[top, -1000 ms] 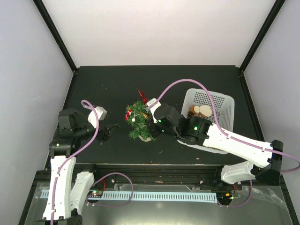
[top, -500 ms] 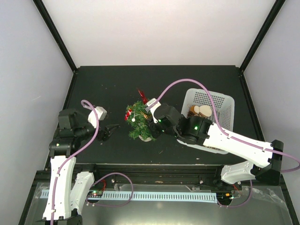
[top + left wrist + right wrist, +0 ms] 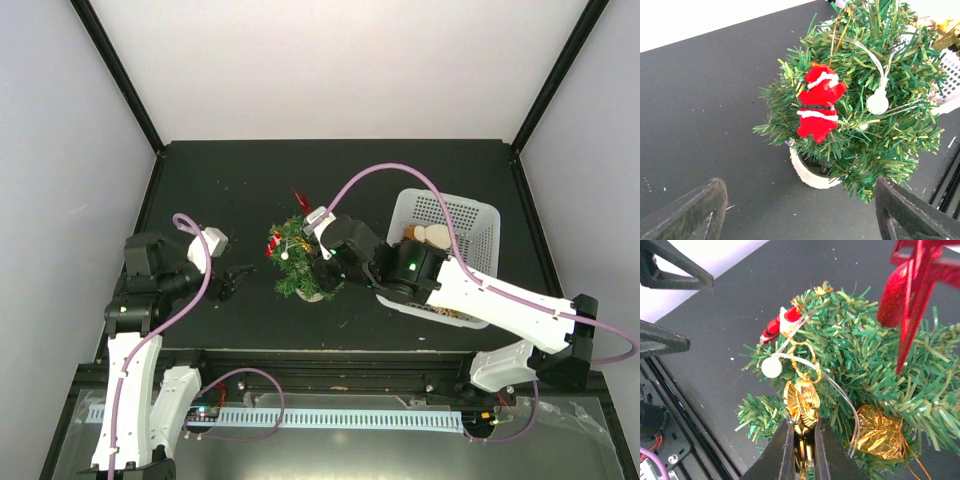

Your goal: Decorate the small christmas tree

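Wrist-side only: right gripper (image 3: pixel 804 432) pinches gold ornament (image 3: pixel 801 401) at small christmas tree (image 3: pixel 860 360); left gripper (image 3: pixel 800 212) gapes

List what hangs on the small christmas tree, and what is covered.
On the small christmas tree: a red Santa, a white ball, a gold parcel, a gold ornament pinched by the right end effector, a red star. Needles cover its trunk.

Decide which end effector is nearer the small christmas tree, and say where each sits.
Right. The right end effector is among the branches of the small christmas tree, shut on a gold ornament. The left end effector is open and apart, on the tree's left.
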{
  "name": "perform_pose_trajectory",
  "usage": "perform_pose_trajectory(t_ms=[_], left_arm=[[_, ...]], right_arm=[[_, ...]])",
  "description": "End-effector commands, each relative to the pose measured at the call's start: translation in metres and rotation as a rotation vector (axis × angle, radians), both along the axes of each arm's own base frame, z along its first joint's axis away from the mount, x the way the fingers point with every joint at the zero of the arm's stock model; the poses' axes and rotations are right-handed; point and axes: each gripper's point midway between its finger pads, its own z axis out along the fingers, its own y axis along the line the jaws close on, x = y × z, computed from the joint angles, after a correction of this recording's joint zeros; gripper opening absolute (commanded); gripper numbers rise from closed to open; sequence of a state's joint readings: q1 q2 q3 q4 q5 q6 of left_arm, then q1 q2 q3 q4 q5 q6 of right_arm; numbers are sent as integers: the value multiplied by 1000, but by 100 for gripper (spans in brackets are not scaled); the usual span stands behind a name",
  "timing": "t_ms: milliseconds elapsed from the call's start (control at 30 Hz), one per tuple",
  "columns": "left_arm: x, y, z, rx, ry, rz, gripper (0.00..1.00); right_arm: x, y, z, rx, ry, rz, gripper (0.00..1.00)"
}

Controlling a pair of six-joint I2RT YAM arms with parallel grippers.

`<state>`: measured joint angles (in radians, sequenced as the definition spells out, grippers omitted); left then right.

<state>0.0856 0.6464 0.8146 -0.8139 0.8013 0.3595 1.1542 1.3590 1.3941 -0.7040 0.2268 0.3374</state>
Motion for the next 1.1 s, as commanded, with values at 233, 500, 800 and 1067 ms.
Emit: perform_pose_trajectory(t_ms=[233,500,800,1067], left_arm=[[-1,-1,6,-2,-47,-15,81],[-1,-1,6,-2,-48,-14,81],[-1,0,7,-1,-52,-12,81],[-1,0,7,-1,-52,-11,81]], right_arm=[[-4,-2,-13,-73,33,25,1],[-3,-8,-6,-77,15,13,1],[-3,-14,-6,-83,9,2,1],[0,-23,-1,-71,-14,-37,1]])
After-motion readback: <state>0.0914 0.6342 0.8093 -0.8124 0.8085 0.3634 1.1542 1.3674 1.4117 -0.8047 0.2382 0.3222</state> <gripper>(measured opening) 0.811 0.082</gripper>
